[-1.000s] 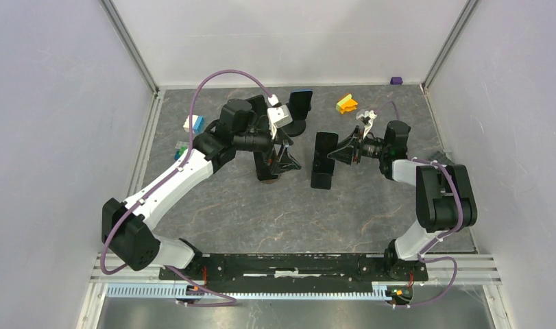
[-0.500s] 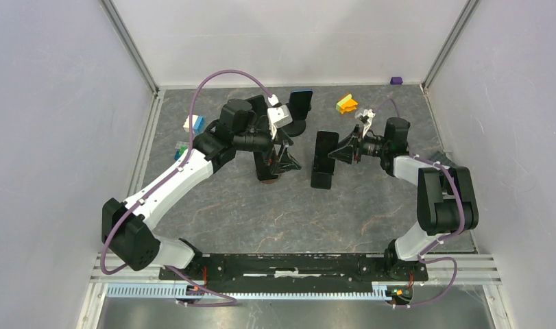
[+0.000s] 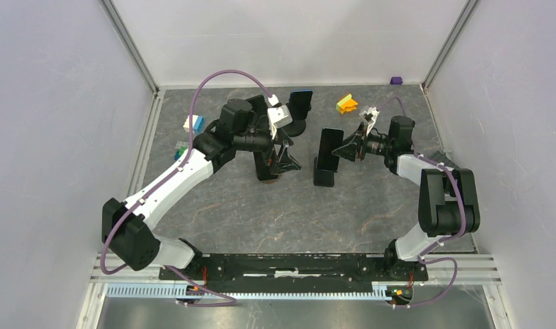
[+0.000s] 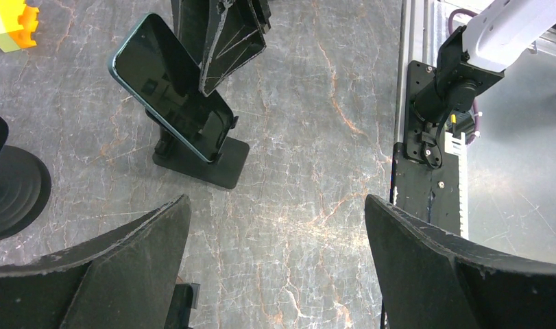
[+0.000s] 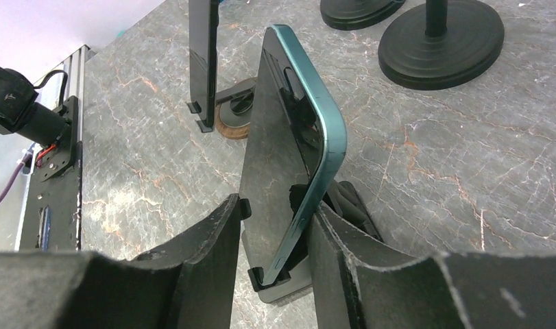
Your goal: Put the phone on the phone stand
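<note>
The phone (image 5: 295, 137), dark with a teal rim, leans back on the black phone stand (image 5: 282, 277), its lower edge in the stand's front lip. My right gripper (image 5: 278, 212) straddles it from the side, open. One finger (image 5: 192, 274) stands off the screen with a gap, and the other finger (image 5: 357, 274) is close behind the phone's back. From above, the phone (image 3: 328, 145) and stand (image 3: 323, 179) sit mid-table, with the right gripper (image 3: 343, 147) beside them. The left wrist view shows the phone (image 4: 172, 96) on its stand (image 4: 213, 161). My left gripper (image 4: 278, 267) hangs open and holds nothing.
A second phone stands on a round-based stand (image 3: 300, 104) at the back. Another thin phone (image 5: 205, 55) stands upright under my left arm. Two round black bases (image 5: 439, 41) are behind. Yellow-orange (image 3: 346, 103), blue-white (image 3: 193, 124) and purple (image 3: 396, 80) blocks lie around.
The phone has tipped from a flatter lean to a steeper one on the stand. My right gripper has shifted slightly toward the back right. The left arm has not moved.
</note>
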`<state>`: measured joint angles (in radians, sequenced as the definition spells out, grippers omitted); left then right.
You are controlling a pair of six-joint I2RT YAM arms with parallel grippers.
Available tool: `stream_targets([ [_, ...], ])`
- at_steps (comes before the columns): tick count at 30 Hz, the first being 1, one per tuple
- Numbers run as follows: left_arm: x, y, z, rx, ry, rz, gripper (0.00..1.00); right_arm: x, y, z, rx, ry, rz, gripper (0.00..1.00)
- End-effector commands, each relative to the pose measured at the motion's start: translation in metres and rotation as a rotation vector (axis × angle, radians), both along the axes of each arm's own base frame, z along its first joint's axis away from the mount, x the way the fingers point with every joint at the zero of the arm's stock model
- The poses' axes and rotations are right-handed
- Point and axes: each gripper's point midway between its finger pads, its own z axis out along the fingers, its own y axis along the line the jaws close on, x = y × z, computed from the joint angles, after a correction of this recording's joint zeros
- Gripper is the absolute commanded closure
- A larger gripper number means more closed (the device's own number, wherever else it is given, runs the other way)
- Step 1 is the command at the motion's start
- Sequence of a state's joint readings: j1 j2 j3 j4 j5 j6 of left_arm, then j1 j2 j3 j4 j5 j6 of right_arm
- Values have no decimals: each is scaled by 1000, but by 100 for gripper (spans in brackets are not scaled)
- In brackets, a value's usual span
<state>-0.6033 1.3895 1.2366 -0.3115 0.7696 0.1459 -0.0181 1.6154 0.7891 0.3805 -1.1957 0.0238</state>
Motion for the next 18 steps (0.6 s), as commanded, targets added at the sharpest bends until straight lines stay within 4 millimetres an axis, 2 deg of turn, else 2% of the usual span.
stream_targets([
  [1,-3,-4,6,-30,11,-21,0,15,-6,27,-27,-134,-23,55],
  [7,-1,-6,1,-24,23,-22,0,16,-7,35,-47,-166,-24,55],
  [18,-2,-7,0,-25,32,-26,0,19,-14,27,-120,-170,-38,54],
])
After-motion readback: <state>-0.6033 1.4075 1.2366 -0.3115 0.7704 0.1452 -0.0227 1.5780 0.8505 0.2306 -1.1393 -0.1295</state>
